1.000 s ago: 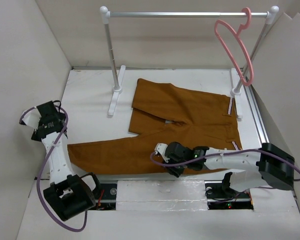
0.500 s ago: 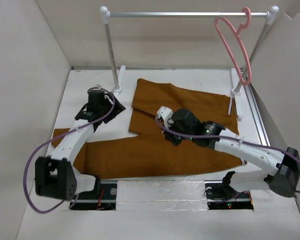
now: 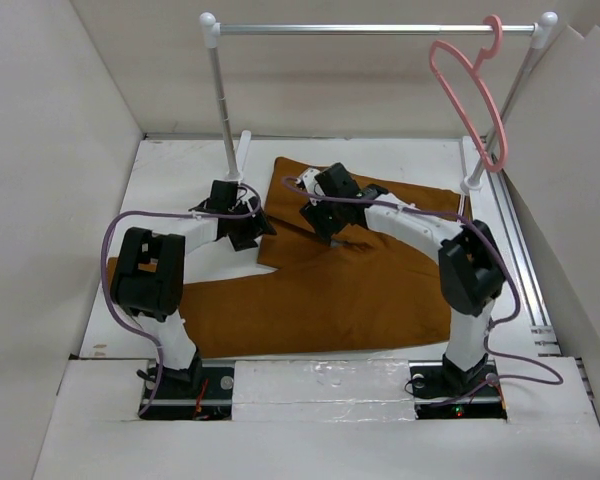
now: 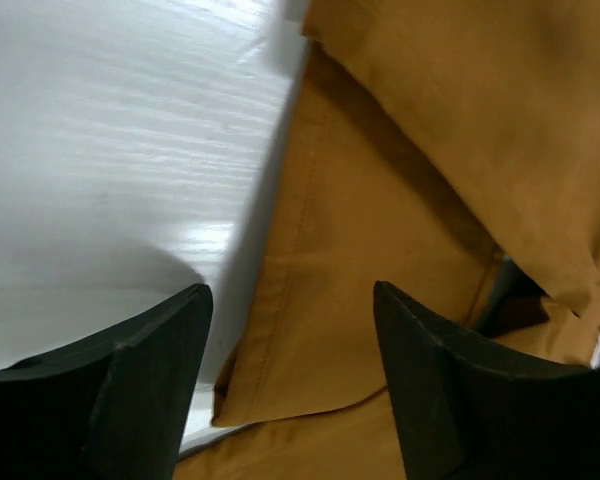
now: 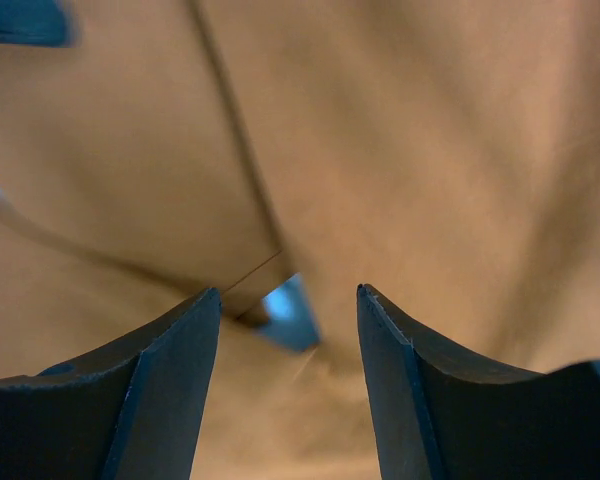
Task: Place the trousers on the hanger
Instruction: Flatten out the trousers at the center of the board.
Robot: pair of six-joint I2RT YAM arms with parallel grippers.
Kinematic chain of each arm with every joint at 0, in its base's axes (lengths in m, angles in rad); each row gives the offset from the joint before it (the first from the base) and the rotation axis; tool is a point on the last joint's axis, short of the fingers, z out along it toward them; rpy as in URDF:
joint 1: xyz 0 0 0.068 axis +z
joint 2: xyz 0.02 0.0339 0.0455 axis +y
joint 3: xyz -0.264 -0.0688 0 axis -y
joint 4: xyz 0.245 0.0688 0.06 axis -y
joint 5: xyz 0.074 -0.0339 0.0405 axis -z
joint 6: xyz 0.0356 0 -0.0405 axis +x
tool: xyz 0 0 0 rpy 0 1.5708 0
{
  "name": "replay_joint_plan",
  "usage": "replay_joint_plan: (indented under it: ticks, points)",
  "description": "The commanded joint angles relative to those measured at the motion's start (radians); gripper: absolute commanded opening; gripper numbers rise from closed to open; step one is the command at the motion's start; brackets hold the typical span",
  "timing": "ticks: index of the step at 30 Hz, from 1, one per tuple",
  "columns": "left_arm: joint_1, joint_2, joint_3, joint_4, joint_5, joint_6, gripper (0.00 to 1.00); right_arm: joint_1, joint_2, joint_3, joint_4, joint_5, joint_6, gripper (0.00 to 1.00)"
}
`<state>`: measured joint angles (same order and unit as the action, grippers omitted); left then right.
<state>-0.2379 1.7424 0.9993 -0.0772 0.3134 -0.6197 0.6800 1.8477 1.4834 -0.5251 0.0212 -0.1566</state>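
The rust-brown trousers [image 3: 360,290] lie flat on the white table [image 3: 170,190], with one leg folded across the far part. My left gripper [image 3: 252,228] hovers open at that folded leg's left edge. In the left wrist view my left gripper [image 4: 292,300] straddles the cloth's hem [image 4: 280,330], holding nothing. My right gripper [image 3: 318,215] is open just above the cloth near the crotch. In the right wrist view my right gripper [image 5: 288,292] frames the trousers [image 5: 430,130] and a small gap in the folds. The pink hanger [image 3: 432,58] hangs empty at the rail's right end.
The silver clothes rail [image 3: 380,30] spans the back of the table on two posts with white feet [image 3: 228,200]. White walls close in on the left and right. A metal strip [image 3: 520,250] runs along the table's right edge.
Both arms have swung in from the table's near and left sides to the far middle of the trousers, where they now face each other. The end of the trousers' near leg has shifted further left; the hanger has stayed put.
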Motion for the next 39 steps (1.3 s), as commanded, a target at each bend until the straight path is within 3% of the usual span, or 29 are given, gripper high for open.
replay_joint_plan:
  ticks: [1, 7, 10, 13, 14, 15, 19, 24, 28, 29, 33, 36, 39]
  points:
    - [0.0, 0.049, 0.009, 0.02, 0.033, 0.041, 0.62, -0.029, 0.062, 0.087, -0.019, 0.011, -0.041, 0.62]
    - [0.0, 0.095, -0.01, 0.063, 0.07, 0.034, 0.52, -0.03, 0.203, 0.17, -0.073, 0.002, -0.058, 0.58]
    - [0.0, 0.109, -0.005, 0.065, 0.073, 0.038, 0.32, -0.039, 0.217, 0.176, -0.056, 0.04, -0.04, 0.5]
    - [0.0, 0.12, 0.004, 0.065, 0.087, 0.038, 0.18, -0.06, 0.19, 0.149, -0.015, 0.033, -0.02, 0.16]
    - [0.0, 0.12, 0.004, 0.065, 0.087, 0.038, 0.05, -0.06, 0.185, 0.141, -0.006, 0.02, -0.017, 0.05]
    - [0.0, 0.121, 0.004, 0.063, 0.087, 0.037, 0.0, -0.06, 0.179, 0.134, -0.001, 0.02, -0.012, 0.0]
    - [0.0, 0.082, 0.03, 0.024, 0.029, 0.046, 0.0, -0.08, 0.124, 0.083, 0.022, 0.02, 0.0, 0.0]
    - [0.0, -0.038, 0.168, -0.143, -0.19, 0.104, 0.0, -0.154, -0.082, -0.034, 0.059, 0.0, 0.005, 0.0]
    - [0.061, -0.112, 0.396, -0.286, -0.347, 0.143, 0.0, -0.229, -0.255, -0.158, 0.065, -0.067, -0.007, 0.0]
    - [0.061, -0.13, 0.5, -0.368, -0.453, 0.17, 0.0, -0.253, -0.351, -0.243, 0.071, -0.105, -0.008, 0.0]
    - [0.061, -0.167, 0.715, -0.438, -0.588, 0.186, 0.0, -0.254, -0.46, -0.369, 0.088, -0.145, 0.008, 0.0]
    - [0.061, -0.234, 0.756, -0.464, -0.73, 0.199, 0.0, -0.235, -0.519, -0.489, 0.093, -0.161, 0.023, 0.0]
    - [0.061, -0.317, 0.691, -0.447, -0.865, 0.236, 0.0, -0.235, -0.564, -0.57, 0.108, -0.158, 0.031, 0.0]
